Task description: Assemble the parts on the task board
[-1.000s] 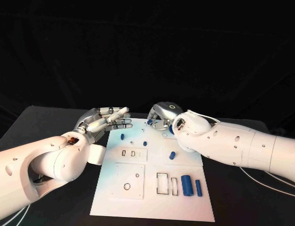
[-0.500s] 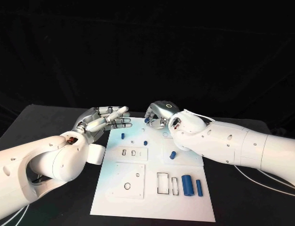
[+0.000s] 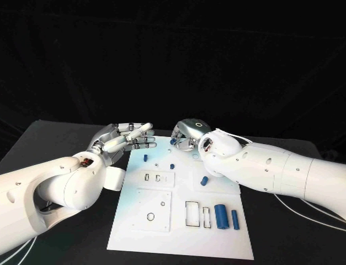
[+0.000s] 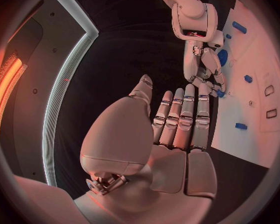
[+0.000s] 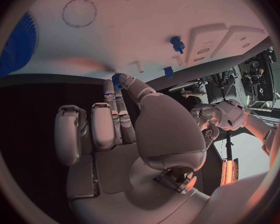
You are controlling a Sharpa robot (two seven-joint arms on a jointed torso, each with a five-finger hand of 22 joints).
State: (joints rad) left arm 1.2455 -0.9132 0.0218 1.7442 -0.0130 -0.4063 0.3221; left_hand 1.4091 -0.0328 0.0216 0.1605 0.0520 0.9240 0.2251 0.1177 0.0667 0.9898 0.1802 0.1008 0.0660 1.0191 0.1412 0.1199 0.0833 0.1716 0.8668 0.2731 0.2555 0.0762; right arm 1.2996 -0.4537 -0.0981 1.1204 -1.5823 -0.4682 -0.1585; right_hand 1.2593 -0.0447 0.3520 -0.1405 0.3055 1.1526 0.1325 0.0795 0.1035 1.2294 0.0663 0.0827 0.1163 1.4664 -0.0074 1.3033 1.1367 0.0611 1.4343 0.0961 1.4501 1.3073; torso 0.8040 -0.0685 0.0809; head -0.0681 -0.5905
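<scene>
Right hand [image 3: 190,134] sits at the far edge of the task board [image 3: 181,236], pinching a small blue gear [image 5: 119,79] between thumb and fingertip. Left hand [image 3: 123,139] hovers just off the board's far-left corner, fingers straight and side by side, holding nothing. Blue cylinders [image 3: 219,213] lie near-right on the board.

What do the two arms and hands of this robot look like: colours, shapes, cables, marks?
Both arms are thick, rounded white shells with small dark screw holes. The right arm carries thin white cables along its side; the left arm shows an open joint with brownish parts inside. The left hand and the right hand are silver metal with segmented fingers; a small ring mark sits on the right hand's back.
</scene>
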